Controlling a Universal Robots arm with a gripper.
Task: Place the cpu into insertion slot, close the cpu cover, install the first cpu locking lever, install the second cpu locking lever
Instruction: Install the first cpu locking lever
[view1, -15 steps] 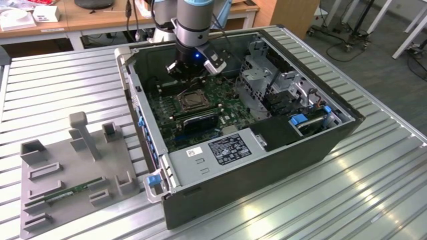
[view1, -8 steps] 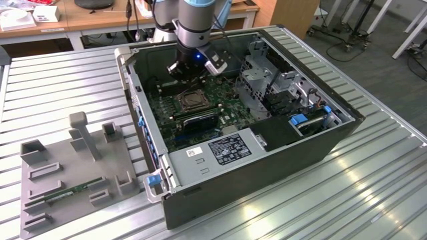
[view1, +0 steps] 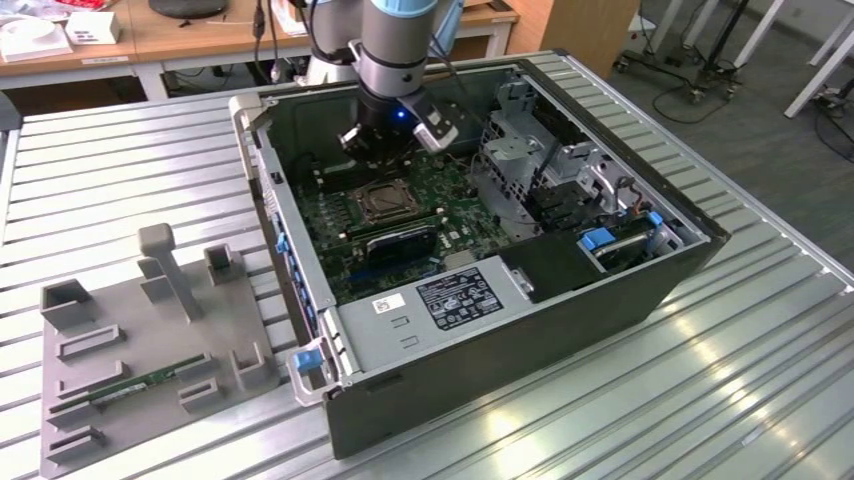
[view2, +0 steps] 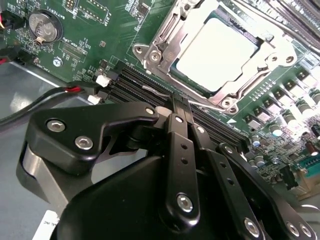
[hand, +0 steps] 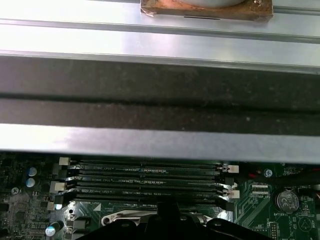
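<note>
"BATTERY" on the board beside the coin cell

Exterior view: high, angled down on open computer case (view1: 534, 290) and arm, mid-distance. Both wrist views sit close inside the case, sharing the memory slots (hand: 150, 182); second looks past gripper (view2: 180, 112) toward the insertion slot (view2: 215, 50).

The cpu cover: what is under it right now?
Through the window of the cpu cover, in the second wrist view, the cpu lies flat in the insertion slot. The frame and chip hide the socket contacts. The gripper hovers beside it.
</note>
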